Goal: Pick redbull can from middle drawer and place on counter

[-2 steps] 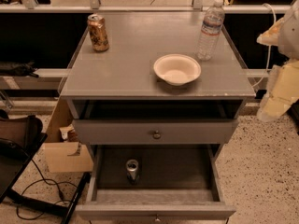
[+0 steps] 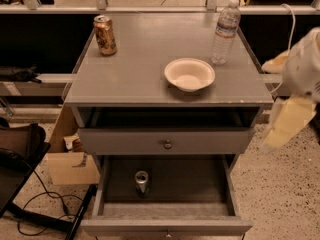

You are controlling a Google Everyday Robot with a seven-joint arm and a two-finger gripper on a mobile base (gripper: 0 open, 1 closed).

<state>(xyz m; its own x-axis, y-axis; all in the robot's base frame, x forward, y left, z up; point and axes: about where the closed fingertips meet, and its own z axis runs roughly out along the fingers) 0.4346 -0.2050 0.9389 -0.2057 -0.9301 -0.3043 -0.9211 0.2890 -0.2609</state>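
The redbull can (image 2: 142,182) stands upright on the dark floor of the open middle drawer (image 2: 200,181), left of centre, with its silver top facing up. The grey counter (image 2: 135,71) tops the cabinet above it. My gripper (image 2: 289,124) hangs off the right side of the cabinet, above the height of the counter top. It is well to the right of the can, higher than it, and touches nothing.
On the counter stand a gold-brown can (image 2: 105,35) at the back left, a white bowl (image 2: 189,74) right of centre and a water bottle (image 2: 225,31) at the back right. The upper drawer front (image 2: 167,143) has a round knob. A cardboard box (image 2: 70,161) and cables lie on the floor to the left.
My gripper has sunk a little lower and slightly leftward beside the cabinet. The can and the things on the counter have not moved.
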